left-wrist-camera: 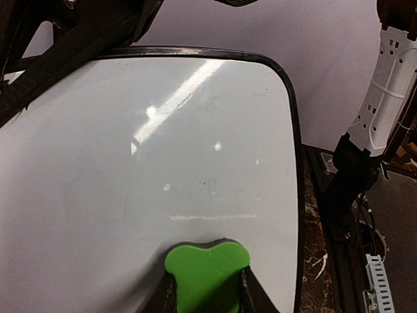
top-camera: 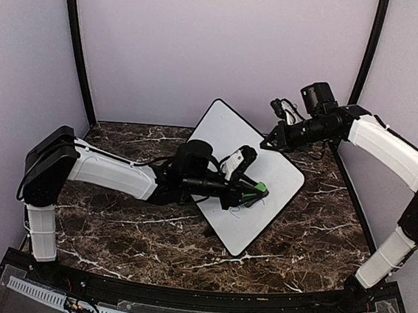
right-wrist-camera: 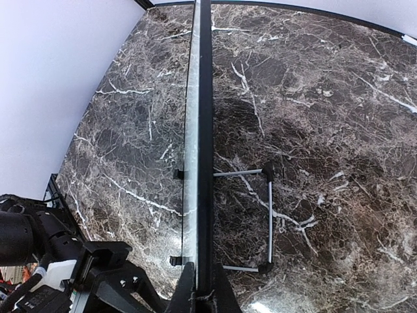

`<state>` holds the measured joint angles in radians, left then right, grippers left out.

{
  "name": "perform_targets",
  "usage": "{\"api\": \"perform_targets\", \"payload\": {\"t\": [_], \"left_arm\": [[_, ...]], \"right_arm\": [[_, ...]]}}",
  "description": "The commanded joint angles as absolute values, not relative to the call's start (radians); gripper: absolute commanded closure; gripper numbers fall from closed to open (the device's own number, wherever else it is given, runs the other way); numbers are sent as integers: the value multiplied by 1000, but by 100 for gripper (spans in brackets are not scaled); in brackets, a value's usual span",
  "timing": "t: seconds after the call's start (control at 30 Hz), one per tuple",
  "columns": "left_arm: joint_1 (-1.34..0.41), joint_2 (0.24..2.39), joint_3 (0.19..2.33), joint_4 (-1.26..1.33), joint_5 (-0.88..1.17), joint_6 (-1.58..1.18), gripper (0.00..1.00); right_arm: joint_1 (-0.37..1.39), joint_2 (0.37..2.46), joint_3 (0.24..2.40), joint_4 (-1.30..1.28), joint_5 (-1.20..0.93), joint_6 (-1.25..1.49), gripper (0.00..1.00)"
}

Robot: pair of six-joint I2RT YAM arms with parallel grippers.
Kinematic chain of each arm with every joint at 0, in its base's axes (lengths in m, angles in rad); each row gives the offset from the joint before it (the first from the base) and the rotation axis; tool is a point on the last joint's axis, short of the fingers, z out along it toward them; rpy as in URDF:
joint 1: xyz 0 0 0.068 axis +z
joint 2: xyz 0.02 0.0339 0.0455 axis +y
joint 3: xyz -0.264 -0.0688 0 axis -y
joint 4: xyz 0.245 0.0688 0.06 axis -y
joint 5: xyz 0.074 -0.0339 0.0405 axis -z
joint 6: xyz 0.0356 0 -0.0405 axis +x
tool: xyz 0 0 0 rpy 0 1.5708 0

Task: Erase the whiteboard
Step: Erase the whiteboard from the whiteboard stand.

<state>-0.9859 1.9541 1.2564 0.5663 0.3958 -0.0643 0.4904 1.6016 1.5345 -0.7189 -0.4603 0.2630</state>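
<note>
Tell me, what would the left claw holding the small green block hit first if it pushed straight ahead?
The left gripper carries a green eraser block, which would meet the large white black-framed whiteboard first; it looks already on or almost on that surface, though depth is hard to judge.

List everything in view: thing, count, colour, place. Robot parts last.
whiteboard: one, white with a black frame, propped up mid-table
eraser: one, green, against the board's face
marker traces: a few, faint grey, mid-board
wire stand: one, silver with black ends, on the table behind the board
table: one, dark brown marble, under everything
walls: three, pale lilac, around the table
left end effector: one, black, shut on the eraser
right end effector: one, black, shut on the board's upper edge
arms: two, white and black, reaching in from the near edge
</note>
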Motion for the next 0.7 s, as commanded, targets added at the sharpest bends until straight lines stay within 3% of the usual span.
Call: {"api": "perform_targets", "payload": {"t": [0.0,0.3,0.67], "left_arm": [[-977,1987,1158,480,289,-74,100],[-979,1939,969,536,261,-84,100],[-1000,2020,1267,435,238,-18,100]], "right_arm": [[552,1608,1532,-730,-525,212,100],[552,1609,1532,-729,-525,213,100],[552,1598,1526,-728,-523,216,100]]}}
